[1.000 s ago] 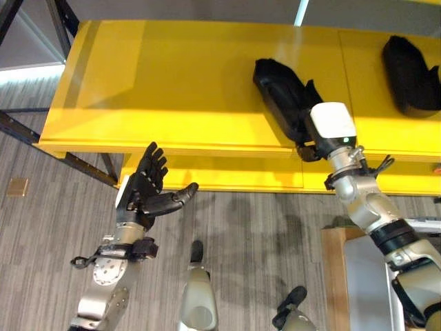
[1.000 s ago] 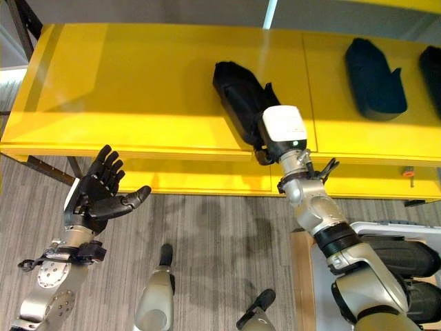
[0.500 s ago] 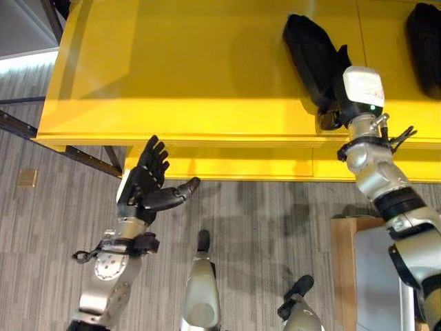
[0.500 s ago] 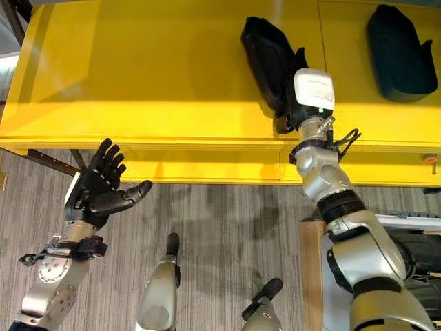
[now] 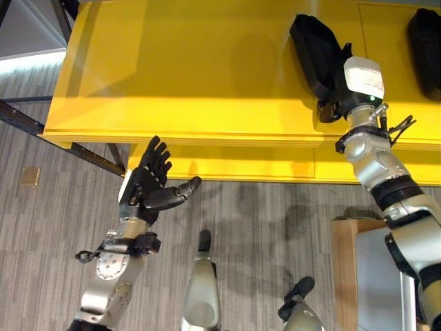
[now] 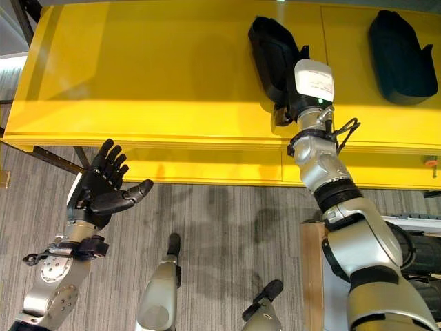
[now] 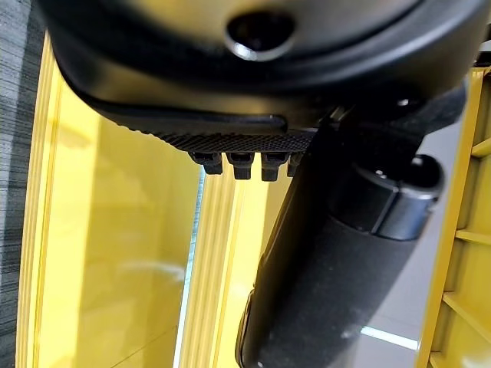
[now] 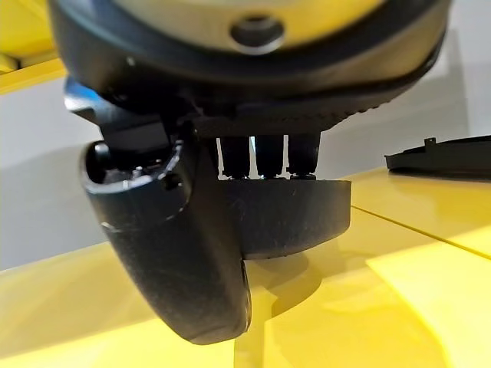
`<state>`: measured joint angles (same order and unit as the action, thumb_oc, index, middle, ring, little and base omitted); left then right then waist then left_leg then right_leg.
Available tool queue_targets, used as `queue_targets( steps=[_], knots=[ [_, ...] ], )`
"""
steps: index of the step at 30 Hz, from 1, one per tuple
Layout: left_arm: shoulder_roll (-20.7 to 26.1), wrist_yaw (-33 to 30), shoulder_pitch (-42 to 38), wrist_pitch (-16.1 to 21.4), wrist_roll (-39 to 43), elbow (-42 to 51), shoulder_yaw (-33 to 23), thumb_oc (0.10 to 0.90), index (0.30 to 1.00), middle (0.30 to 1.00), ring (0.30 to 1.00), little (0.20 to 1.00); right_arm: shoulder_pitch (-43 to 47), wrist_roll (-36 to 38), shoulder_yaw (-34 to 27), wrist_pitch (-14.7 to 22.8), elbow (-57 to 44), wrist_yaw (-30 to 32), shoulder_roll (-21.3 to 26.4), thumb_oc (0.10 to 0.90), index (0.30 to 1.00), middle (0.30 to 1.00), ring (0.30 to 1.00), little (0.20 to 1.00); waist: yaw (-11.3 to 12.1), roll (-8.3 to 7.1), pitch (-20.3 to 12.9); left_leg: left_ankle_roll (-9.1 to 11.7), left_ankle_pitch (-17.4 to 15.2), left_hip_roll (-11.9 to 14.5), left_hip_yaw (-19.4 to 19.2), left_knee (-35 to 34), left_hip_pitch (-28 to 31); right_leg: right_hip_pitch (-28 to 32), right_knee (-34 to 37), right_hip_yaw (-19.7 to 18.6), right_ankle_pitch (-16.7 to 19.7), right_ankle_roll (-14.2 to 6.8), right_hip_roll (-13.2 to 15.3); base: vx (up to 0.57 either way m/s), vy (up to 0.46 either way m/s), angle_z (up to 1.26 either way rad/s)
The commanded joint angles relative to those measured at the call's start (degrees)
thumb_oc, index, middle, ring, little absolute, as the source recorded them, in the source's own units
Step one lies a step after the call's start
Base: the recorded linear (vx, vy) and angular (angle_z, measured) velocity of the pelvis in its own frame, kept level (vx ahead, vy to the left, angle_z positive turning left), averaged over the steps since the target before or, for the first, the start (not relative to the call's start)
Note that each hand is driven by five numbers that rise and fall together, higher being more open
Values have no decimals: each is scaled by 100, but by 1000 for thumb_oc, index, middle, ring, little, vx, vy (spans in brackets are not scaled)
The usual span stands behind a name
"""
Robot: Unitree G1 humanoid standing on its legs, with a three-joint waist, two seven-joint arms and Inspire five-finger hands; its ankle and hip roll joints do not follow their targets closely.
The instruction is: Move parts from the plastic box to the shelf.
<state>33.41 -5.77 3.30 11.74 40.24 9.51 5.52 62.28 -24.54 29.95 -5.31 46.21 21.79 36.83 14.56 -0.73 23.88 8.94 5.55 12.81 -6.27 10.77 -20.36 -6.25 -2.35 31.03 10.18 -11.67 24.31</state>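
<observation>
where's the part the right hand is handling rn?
The black part is held just above the yellow shelf, right of its middle in the eye views, with the right hand at its near end and another black part further right.

The right robot hand [image 6: 289, 103] holds the near end of a black part [image 6: 272, 45] just above the yellow shelf [image 6: 151, 76], its fingers closed on it. A second black part [image 5: 426, 38] is cut off by the picture's edge.
</observation>
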Motion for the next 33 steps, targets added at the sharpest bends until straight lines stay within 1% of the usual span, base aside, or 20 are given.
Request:
queue_targets(
  steps=[1,6,7,8,9,10,16,20,22,24,26,27,33],
  knots=[
    [193,27,-308,745,83,680,-18,900,1000,1000,1000,1000,1246,-51,355,158,-134,467,236,400,300,300,300,300,196,-75,-178,-276,-41,-173,-13,-17,-88,315,-628,148,-410,-112,24,-2,2,10],
    [208,17,-321,757,105,682,-2,900,1000,1000,1000,1000,1282,-22,393,150,-33,430,184,400,300,300,300,300,243,-91,-157,-292,-48,-206,11,-7,-134,308,-605,190,-358,-125,36,12,-3,3],
    [207,15,-320,763,115,686,-5,900,1000,1000,1000,1000,1290,-7,391,147,-17,429,169,400,300,300,300,300,249,-100,-175,-232,-163,-197,78,-24,-84,350,-608,115,-442,-197,7,71,-20,6],
    [207,10,-322,763,121,692,-2,900,1000,1000,1000,1000,1322,20,405,153,18,435,149,400,300,300,300,300,257,-105,-170,-235,-164,-203,83,-28,-92,351,-598,124,-429,-203,8,-4,8,11],
    [218,-3,-334,785,121,696,2,900,1000,1000,1000,1000,1386,60,443,148,101,436,146,400,300,300,300,300,295,-100,-128,-304,-58,-235,26,-12,-167,308,-583,228,-319,-136,38,-1,9,12],
    [219,-3,-333,788,122,689,1,900,1000,1000,1000,1000,1405,67,454,150,120,427,142,400,300,300,300,300,291,-107,-143,-242,-181,-224,96,-25,-116,348,-592,151,-408,-215,9,0,7,10],
    [247,11,-369,816,178,734,34,900,1000,1000,1000,1000,1718,173,673,131,604,401,238,400,300,300,300,300,375,-116,-87,-255,-178,-271,126,-6,-224,325,-554,199,-328,-232,12,12,-2,7],
    [240,28,-373,811,211,752,51,900,1000,1000,1000,1000,1872,198,898,130,970,320,338,400,300,300,300,300,400,-109,-49,-266,-181,-301,137,13,-276,299,-572,226,-329,-230,17,4,8,2],
    [271,42,-396,822,206,752,59,900,1000,1000,1000,1000,1947,-42,1212,97,1220,200,419,400,300,300,300,300,424,-111,-20,-271,-179,-318,149,14,-302,282,-561,227,-318,-230,17,4,8,6],
    [247,35,-398,818,194,765,42,900,1000,1000,1000,1000,2000,-148,1358,113,1318,96,442,400,300,300,300,300,425,-100,-4,-269,-178,-321,157,10,-318,272,-569,223,-346,-225,6,4,3,3],
    [220,24,-415,835,164,746,48,900,1000,1000,1000,1000,1961,-87,1314,121,1347,102,397,400,300,300,300,300,425,-93,15,-274,-177,-312,155,27,-336,241,-606,216,-376,-217,18,1,-2,2],
    [217,27,-438,838,178,752,66,900,1000,1000,1000,1000,1948,-148,1386,125,1322,64,340,900,1000,1000,1000,1000,412,-86,26,-270,-173,-298,157,22,-324,218,-621,199,-391,-211,20,0,0,0],
    [207,-12,-440,832,188,743,49,900,1000,1000,1000,1000,1861,-184,1348,138,1100,-31,192,900,1000,1000,1000,1000,367,-86,62,-274,-183,-291,148,15,-298,196,-641,167,-389,-202,28,0,0,0]
  ],
)
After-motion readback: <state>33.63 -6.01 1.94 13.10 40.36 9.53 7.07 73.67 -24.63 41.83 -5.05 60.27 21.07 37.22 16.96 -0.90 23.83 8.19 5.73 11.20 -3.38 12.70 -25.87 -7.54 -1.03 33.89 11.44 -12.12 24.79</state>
